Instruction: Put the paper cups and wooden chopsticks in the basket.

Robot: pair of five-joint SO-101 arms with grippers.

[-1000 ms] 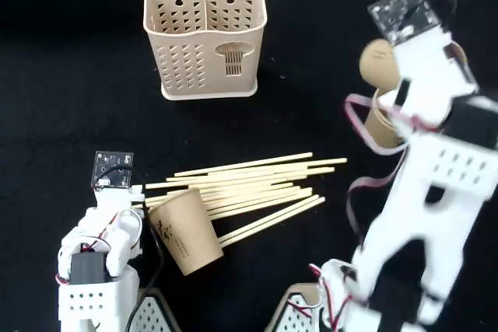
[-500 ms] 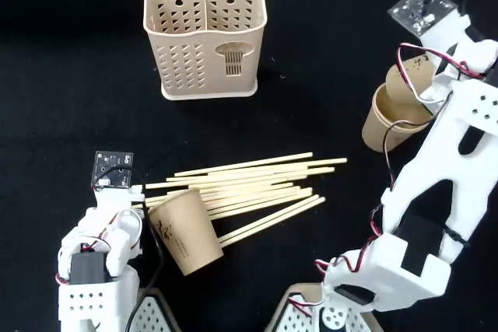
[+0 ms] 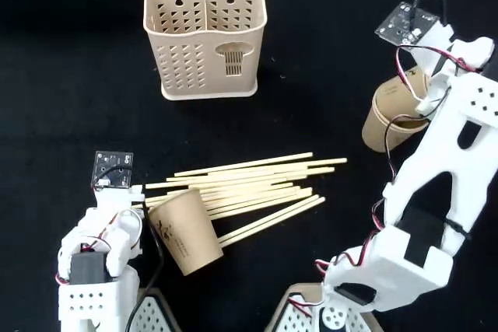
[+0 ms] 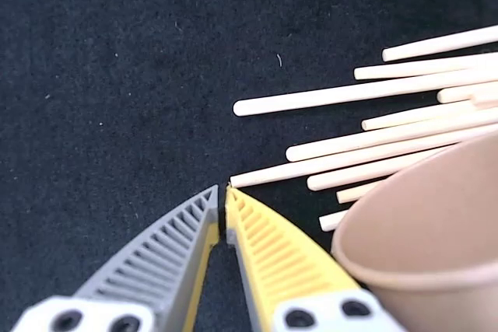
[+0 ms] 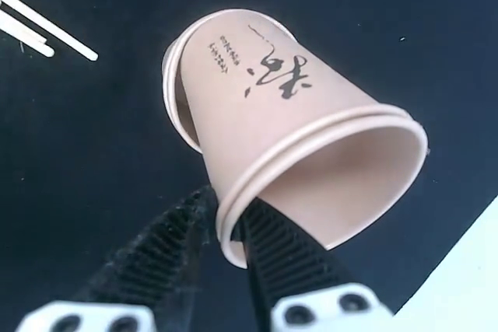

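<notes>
While the right gripper point(image 5: 229, 206) pinches the rim of two nested cups point(image 5: 288, 126) near the desk's right edge, the left gripper point(image 4: 223, 192) is closed, empty, tips by the chopsticks point(image 3: 249, 183). A third cup point(image 3: 185, 229) lies on them at front; the basket point(image 3: 205, 40) is at the far edge.

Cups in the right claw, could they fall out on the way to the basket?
Maybe. The right claw pinches just the rim of the two nested paper cups, so they could slip, or one could slide off the other. The basket is split into two narrow-looking halves, so the cups might catch on its edge going in.
</notes>
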